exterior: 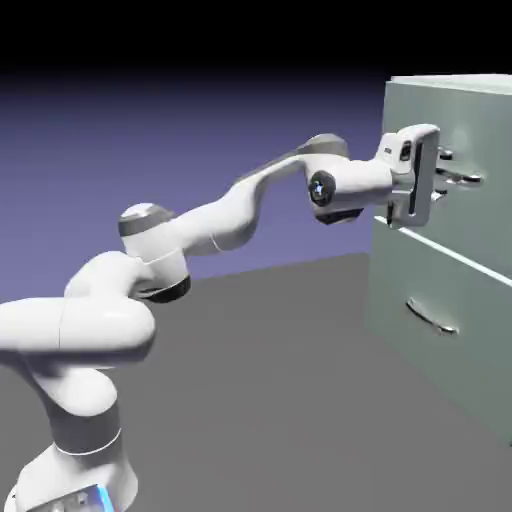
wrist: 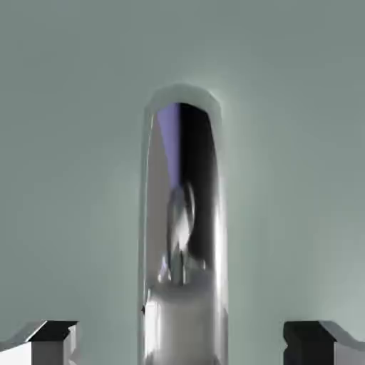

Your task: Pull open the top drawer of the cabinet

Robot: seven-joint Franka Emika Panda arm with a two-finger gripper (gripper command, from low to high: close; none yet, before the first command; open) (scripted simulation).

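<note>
**Gripper lined up on the top handle, jaws not closed yet**

So here's where things stand. In the exterior view the white robot arm (exterior: 200, 225) comes up from the lower left of the frame and stretches across to the right. Its two-finger gripper (exterior: 440, 180) is level at the large boxy pale grey-green cabinet (exterior: 450, 84), which fills the right edge of the frame. The hand sits right up against the top drawer (exterior: 480, 225), the upper of the two flat grey-green fronts, in the upper right of the picture. The fingers reach in around its slim straight dark-and-silver bar handle (exterior: 462, 178).

The lower drawer front (exterior: 470, 350) with the brighter bowed silver handle (exterior: 432, 316) is below the light seam, and nothing is near it. The top drawer front looks flush with the rest of the cabinet face (I can't see any gap).

The hand view is the useful one. The drawer front (wrist: 71, 142) fills the whole frame. The bar handle (wrist: 182, 214) runs up the middle as a fat shiny strip, from the bottom edge to about a quarter of the way down from the top. The gripper (wrist: 182, 342) has its two grey fingertips (wrist: 43, 338) in the bottom left and bottom right corners. They are spread wide, with bare drawer front showing between each tip and the handle. So the jaws straddle the bar without clamping it.
</note>
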